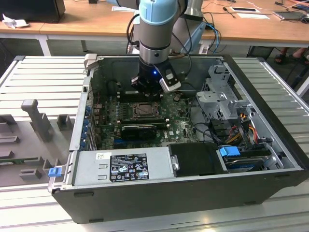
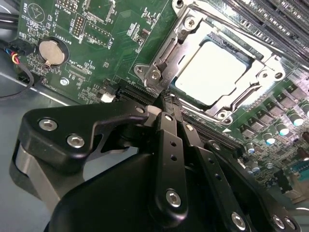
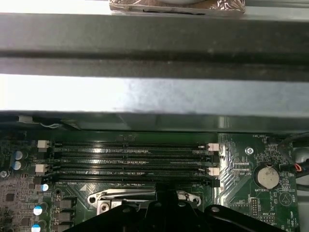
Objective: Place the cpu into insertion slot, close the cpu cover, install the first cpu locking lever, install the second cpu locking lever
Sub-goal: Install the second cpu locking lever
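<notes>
PSU (image 1: 123,166), coin cell (image 2: 50,52), RAM slots (image 3: 130,162).

My arm (image 1: 155,29) stands upright with the wrist pointing straight down. In the second wrist view my fingers (image 2: 170,108) are pressed together, tips meeting with no gap and nothing held between them, black linkages spread behind them.

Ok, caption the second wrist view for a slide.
Shut pincer at the cover closed over the chip in its socket.

cpu (image 2: 212,72) in insertion slot (image 2: 190,29)
</notes>
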You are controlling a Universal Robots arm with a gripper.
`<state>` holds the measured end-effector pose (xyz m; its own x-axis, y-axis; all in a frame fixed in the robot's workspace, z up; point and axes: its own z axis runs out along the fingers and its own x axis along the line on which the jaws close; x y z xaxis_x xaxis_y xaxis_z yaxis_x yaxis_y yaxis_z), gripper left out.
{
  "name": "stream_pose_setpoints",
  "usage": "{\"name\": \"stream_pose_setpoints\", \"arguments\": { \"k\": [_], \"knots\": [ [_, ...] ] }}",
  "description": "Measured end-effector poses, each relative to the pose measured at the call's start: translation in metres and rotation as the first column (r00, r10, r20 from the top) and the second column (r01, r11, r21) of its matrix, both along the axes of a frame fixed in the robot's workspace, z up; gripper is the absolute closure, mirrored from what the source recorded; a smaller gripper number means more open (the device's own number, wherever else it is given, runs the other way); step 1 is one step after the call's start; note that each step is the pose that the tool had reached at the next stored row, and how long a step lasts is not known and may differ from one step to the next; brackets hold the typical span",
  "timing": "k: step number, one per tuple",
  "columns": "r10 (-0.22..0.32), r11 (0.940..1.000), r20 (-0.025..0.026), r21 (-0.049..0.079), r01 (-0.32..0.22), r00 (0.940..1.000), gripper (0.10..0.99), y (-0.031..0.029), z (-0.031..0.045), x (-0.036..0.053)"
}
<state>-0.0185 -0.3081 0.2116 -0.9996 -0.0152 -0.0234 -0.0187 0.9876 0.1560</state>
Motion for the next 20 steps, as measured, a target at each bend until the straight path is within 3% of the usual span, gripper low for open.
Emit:
{"name": "stream_pose_setpoints", "arguments": {
  "k": [5,9,11,12,14,20],
  "knots": [
    [0.000,1.0000,0.0000,-0.001,0.000,1.0000,0.980,-0.0012,0.0046,0.0000],
    [0.000,0.9999,0.0001,-0.012,0.000,1.0000,0.980,-0.0012,0.0139,0.0000],
    [0.000,0.9998,0.0001,-0.022,0.000,1.0000,0.980,-0.0012,0.0335,0.0000],
    [0.000,0.9997,0.0002,-0.026,0.000,1.0000,0.980,-0.0013,0.0368,0.0000],
    [0.000,0.9996,0.0001,-0.028,0.000,1.0000,0.980,-0.0080,0.0369,-0.0001],
    [0.000,0.9996,0.0000,-0.028,0.000,1.0000,0.980,-0.0358,0.0359,-0.0003]
  ]
}}
